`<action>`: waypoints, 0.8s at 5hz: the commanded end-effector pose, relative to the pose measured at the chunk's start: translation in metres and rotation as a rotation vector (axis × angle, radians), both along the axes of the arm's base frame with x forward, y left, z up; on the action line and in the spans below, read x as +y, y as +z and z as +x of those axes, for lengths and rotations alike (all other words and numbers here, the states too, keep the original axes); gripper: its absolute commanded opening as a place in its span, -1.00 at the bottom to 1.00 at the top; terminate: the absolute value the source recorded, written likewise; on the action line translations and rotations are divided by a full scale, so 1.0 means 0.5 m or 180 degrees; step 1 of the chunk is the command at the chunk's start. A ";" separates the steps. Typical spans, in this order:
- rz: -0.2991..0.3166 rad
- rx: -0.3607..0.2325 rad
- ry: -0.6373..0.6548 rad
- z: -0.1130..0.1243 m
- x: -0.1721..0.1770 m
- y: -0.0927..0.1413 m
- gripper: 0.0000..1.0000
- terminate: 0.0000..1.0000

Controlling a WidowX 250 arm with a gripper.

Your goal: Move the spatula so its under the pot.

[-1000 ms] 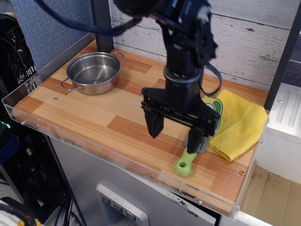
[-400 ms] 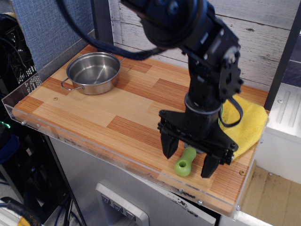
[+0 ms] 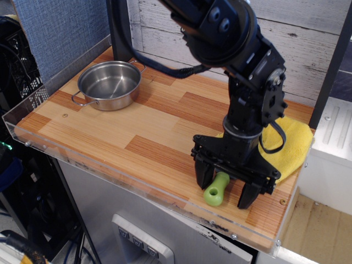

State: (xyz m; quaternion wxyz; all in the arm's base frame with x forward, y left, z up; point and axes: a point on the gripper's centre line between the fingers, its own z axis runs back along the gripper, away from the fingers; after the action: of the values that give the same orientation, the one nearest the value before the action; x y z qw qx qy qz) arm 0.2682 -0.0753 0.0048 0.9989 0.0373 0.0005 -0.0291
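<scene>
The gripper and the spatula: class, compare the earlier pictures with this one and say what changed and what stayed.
The gripper moved from mid-board toward the front right and lowered, its open fingers now straddling the spatula handle, not yet closed. The spatula, pot and yellow cloth stayed put.

wall: whitewashed planks (image 3: 308, 38); left: blue fabric panel (image 3: 55, 27) | table: striped wood top (image 3: 110, 132); clear acrylic edge (image 3: 82, 165)

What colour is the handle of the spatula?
Lime green; the spatula handle shows between the open gripper fingers in the observation.image view.
</scene>
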 end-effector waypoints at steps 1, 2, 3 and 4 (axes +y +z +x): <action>0.0069 -0.0054 0.0035 0.002 0.013 -0.010 -1.00 -1.00; 0.0046 -0.0084 -0.0014 -0.004 0.009 0.005 -1.00 -1.00; 0.0029 -0.0121 -0.0049 -0.008 0.015 0.025 -1.00 -1.00; 0.0008 -0.0129 -0.0096 -0.010 0.019 0.047 -1.00 -1.00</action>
State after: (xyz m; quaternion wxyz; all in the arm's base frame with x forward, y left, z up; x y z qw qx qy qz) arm 0.2569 -0.0671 0.0174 0.9981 0.0414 0.0035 -0.0454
